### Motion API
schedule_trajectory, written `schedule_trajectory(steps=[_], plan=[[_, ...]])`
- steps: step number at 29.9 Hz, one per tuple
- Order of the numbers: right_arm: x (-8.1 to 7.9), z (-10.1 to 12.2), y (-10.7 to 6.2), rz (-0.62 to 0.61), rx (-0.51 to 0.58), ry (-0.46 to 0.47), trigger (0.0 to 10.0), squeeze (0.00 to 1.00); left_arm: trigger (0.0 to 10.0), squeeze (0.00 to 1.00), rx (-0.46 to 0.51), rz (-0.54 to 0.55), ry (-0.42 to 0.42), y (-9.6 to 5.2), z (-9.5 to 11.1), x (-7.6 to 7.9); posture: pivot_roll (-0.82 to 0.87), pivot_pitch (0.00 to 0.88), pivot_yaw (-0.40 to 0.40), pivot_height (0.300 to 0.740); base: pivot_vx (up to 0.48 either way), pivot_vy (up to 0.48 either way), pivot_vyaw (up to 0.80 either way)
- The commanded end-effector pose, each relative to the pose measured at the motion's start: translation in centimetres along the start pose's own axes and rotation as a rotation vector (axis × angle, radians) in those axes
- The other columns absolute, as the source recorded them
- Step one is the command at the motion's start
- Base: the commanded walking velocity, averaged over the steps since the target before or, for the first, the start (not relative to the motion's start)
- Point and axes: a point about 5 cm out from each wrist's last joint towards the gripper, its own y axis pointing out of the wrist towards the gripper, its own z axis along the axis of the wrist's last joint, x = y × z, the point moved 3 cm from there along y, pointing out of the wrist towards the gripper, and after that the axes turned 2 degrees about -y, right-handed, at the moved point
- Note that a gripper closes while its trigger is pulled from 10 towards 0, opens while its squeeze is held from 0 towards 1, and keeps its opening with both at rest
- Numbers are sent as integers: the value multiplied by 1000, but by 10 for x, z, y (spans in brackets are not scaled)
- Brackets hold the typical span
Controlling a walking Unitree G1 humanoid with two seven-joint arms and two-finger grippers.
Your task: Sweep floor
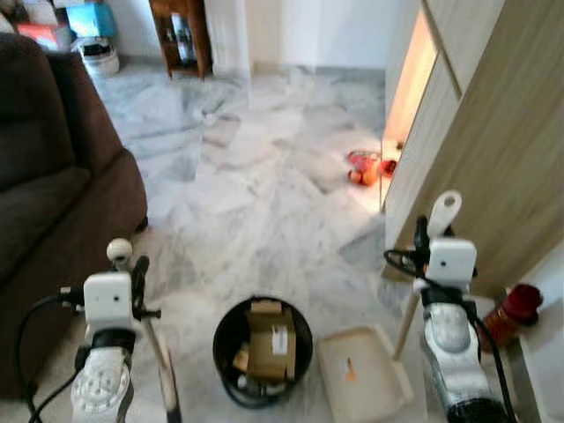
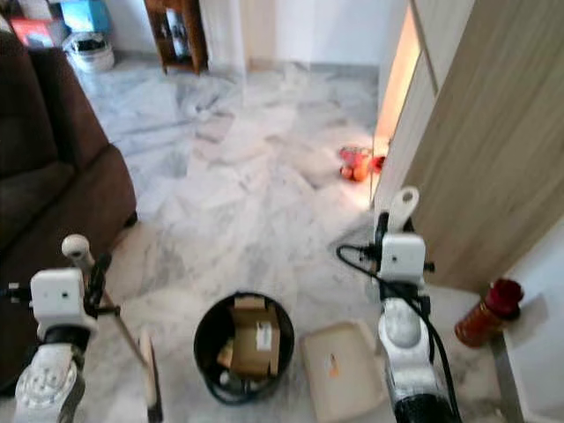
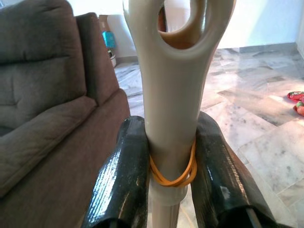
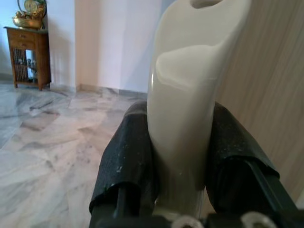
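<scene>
left gripper clamped on the cream plastic broom handle, both black fingers pressed against its sides, an orange rubber band looped round the handle between them. seen from the head, handle's rounded top sticking up just above the left wrist, shaft slanting down toward the floor at the left of the black round waste bin.

right gripper closed the same way on the cream plastic dustpan handle, fingers tight against both sides. handle's looped end rising above the right wrist, shaft running down to the flat cream dustpan tray, which lies on the floor just beside the bin, on its right.

bin standing between the two arms, holding brown cardboard pieces.

grey-white marble tile floor stretching ahead. dark brown fabric sofa along the left. light wooden cabinet panel on the right, with a dark red cylindrical container near its base. small red and orange toys on the floor by the cabinet's far edge. dark wooden side table at the far wall.
</scene>
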Motion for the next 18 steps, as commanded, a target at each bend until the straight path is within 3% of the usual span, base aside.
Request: schedule_trajectory(steps=[1, 18], plan=[[0, 8, 4, -5, 40, 5, 10000, 0, 10000, 0, 58, 12, 11, 2, 11, -3, 184, 0, 30, 740, -330, 0, 0], [-3, 7, 4, 4, 38, 16, 10000, 0, 10000, 0, 62, 13, 11, 4, 12, -3, 180, 0, 30, 740, -322, 0, 0]])
